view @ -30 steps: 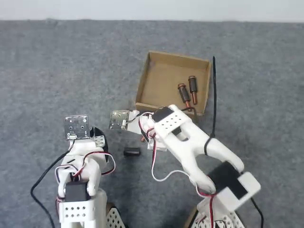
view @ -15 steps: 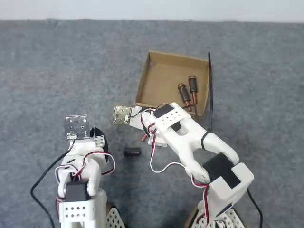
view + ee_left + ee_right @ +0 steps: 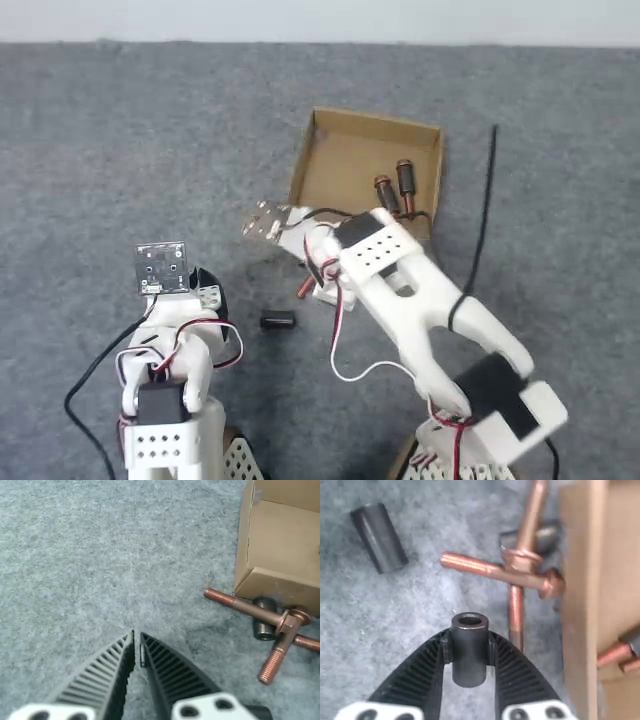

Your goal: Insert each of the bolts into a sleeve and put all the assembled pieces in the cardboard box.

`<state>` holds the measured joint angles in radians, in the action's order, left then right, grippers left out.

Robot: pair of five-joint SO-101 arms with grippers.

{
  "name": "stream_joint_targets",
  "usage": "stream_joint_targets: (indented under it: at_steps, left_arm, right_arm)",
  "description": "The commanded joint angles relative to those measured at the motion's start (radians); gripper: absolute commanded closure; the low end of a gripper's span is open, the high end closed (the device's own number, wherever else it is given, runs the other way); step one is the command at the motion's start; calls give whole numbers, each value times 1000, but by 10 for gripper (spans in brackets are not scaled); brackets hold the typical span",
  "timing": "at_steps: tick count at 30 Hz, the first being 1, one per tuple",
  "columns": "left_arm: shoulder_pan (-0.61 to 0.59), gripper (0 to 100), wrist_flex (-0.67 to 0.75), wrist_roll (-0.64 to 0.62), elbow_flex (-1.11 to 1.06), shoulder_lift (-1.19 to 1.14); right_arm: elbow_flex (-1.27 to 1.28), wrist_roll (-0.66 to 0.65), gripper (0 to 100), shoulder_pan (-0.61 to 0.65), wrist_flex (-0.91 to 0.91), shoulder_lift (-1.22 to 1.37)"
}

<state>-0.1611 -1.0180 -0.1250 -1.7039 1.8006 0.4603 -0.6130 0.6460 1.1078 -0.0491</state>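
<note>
My right gripper (image 3: 469,641) is shut on a black sleeve (image 3: 469,650), held upright above the carpet with its open end facing the camera. Just beyond it, three loose copper bolts (image 3: 516,569) lie crossed against the cardboard box (image 3: 577,580), over another sleeve (image 3: 542,534). A loose sleeve (image 3: 279,321) lies on the carpet between the arms. The box (image 3: 330,165) holds two assembled pieces (image 3: 395,190). My left gripper (image 3: 136,639) hovers shut with nothing in it over bare carpet, short of the bolts (image 3: 245,607) and the sleeve (image 3: 264,625).
Grey carpet covers the whole table (image 3: 120,130). A black cable (image 3: 485,210) runs beside the box's right wall. The right arm (image 3: 420,300) stretches diagonally across the near right, while the left arm (image 3: 165,350) stays folded at the near left.
The right arm's wrist has shifted away from me toward the box's near-left corner and its elbow swung right. The cable swung right. The left arm has not moved.
</note>
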Motion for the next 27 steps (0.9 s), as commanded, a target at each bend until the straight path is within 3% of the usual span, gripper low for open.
stream_joint_targets:
  at_steps: [1, 16, 27]
  left_arm:
    - [0, 986, 23, 9, 18, 15]
    - [0, 986, 25, 9, 18, 15]
    - [3, 986, 20, 3, 18, 15]
  right_arm:
    - [-34, 80, 993, -51, 31, -108]
    - [95, 491, 992, -320, 51, -262]
    - [304, 517, 992, -651, -33, -341]
